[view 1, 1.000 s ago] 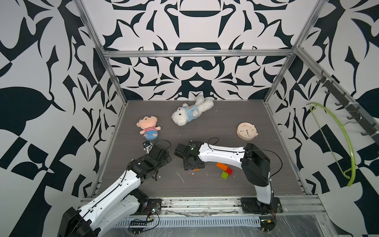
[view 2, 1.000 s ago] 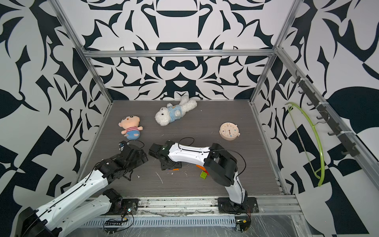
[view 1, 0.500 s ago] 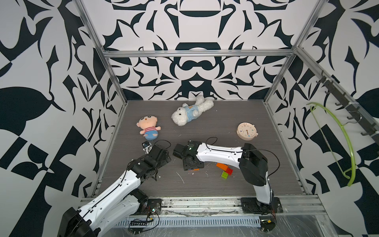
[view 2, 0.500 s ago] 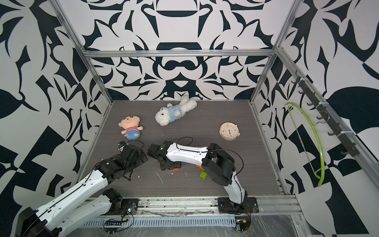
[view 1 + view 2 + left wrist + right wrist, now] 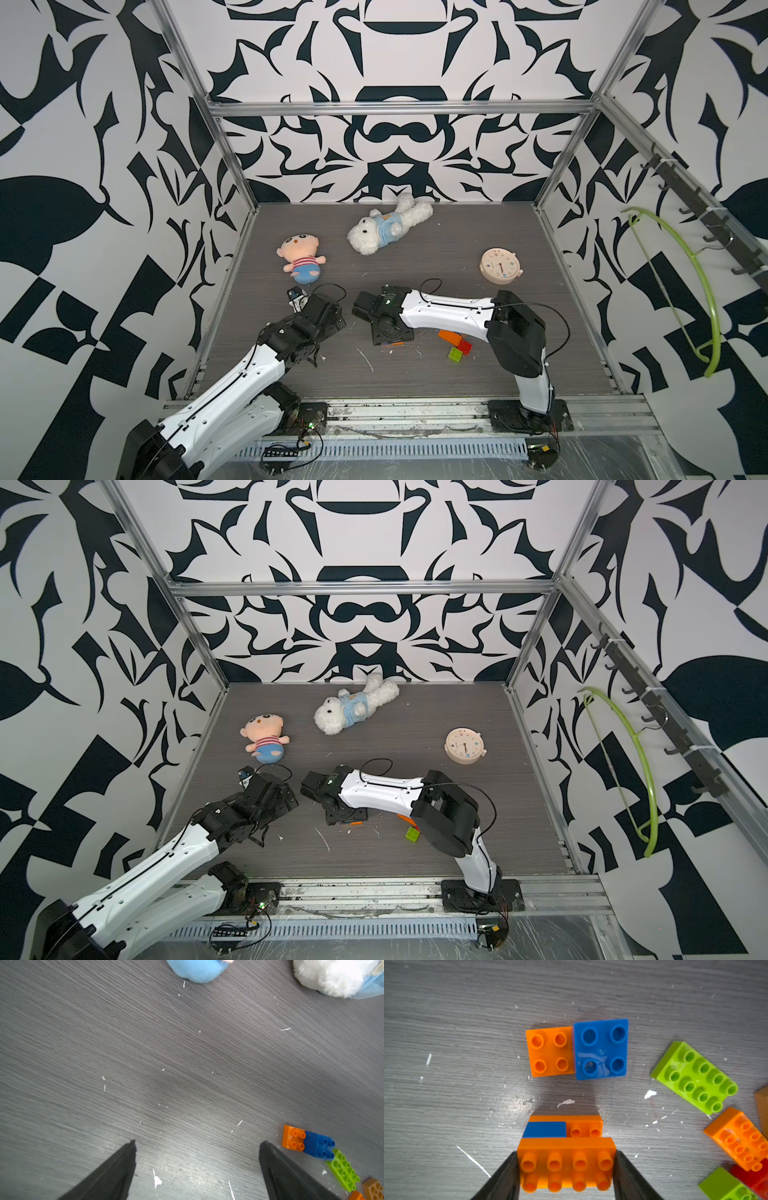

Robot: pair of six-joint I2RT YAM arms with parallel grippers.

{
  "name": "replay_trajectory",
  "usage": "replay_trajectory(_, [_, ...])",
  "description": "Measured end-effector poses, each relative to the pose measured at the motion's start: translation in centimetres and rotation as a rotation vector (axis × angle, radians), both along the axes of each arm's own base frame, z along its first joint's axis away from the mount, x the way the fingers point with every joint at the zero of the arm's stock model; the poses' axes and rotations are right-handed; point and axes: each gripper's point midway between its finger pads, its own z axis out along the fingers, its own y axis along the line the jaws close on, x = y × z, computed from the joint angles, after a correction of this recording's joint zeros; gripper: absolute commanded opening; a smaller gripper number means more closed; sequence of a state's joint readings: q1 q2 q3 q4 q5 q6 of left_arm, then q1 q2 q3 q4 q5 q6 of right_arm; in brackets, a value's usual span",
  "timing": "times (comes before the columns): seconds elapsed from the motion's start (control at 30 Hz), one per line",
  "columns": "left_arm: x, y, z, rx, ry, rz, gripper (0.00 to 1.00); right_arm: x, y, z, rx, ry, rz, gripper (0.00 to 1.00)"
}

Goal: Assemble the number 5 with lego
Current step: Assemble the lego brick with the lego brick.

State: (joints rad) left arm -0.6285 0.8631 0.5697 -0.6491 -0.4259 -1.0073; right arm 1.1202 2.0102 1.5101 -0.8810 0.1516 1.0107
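under the left claw (image 5: 197,1142) lies open table (image 5: 187,1053) (right claw (image 5: 565,1152) grips lego (image 5: 564,1167)).

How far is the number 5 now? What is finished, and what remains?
Done: most of it. A blue brick sits on the right half of a longer orange brick on the table; no 5 shape shows yet. In hand: the right claw is shut on an orange-blue cluster. The left claw is open, empty. Left: the green brick and orange brick lie loose.
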Motion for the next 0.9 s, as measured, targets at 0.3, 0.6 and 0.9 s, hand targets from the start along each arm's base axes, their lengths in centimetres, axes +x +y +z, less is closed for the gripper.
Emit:
replay_trajectory(0.3, [0.00,0.03,0.01,-0.003,0.000,0.007,0.99,0.02,-0.01,0.04,0.005,-0.001,0.000,0.63])
replay_trajectory(0.6, [-0.03,0.04,0.03,-0.006,0.001,0.011,0.99,0.04,0.01,0.09,0.004,-0.001,0.005,0.63])
replay_trajectory(0.9, [-0.06,0.06,0.15,-0.010,-0.003,0.013,0.99,-0.03,0.10,0.00,0.006,0.004,0.016,0.76])
